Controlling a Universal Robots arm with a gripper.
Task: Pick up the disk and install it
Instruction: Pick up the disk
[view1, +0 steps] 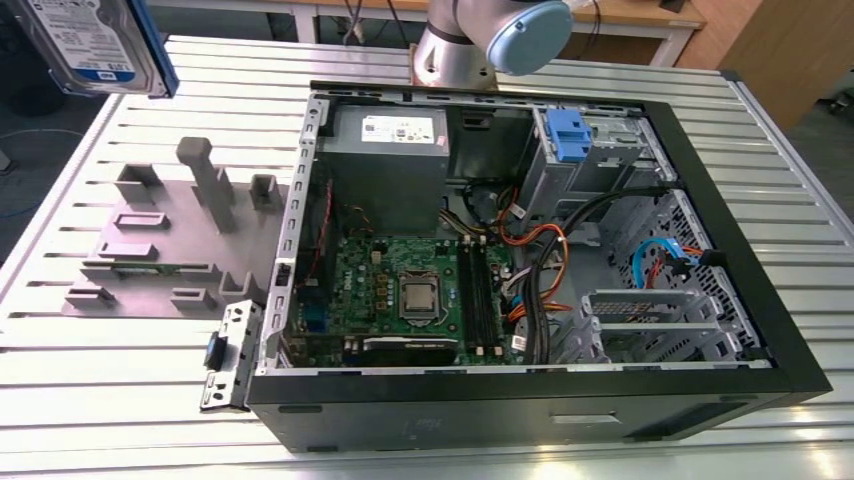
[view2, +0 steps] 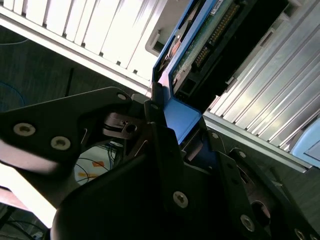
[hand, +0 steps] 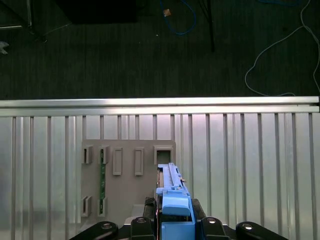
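Slats of pale aluminium are forming the worktop (view1: 80, 400), which is spanning the whole exterior view. At the exterior view's far left, the disk (view1: 94, 45) is hanging high above the slats, its label facing the camera and a blue rail along its edge. Lower down, a grey fixture plate (view1: 147, 250) with upright posts is lying on the worktop. Further right, an open computer case (view1: 534, 400) is lying on its side, exposing its motherboard (view1: 400, 290), and the arm (view1: 494, 40) is rising behind it. Wooden furniture (view1: 787, 50) is standing at the far right. In the second wrist view, the gripper (view2: 177, 120) is clamping the disk by its blue rail. In the first wrist view, dark carpet (hand: 100, 50) with loose cables (hand: 280, 55) is lying beyond the worktop's edge.
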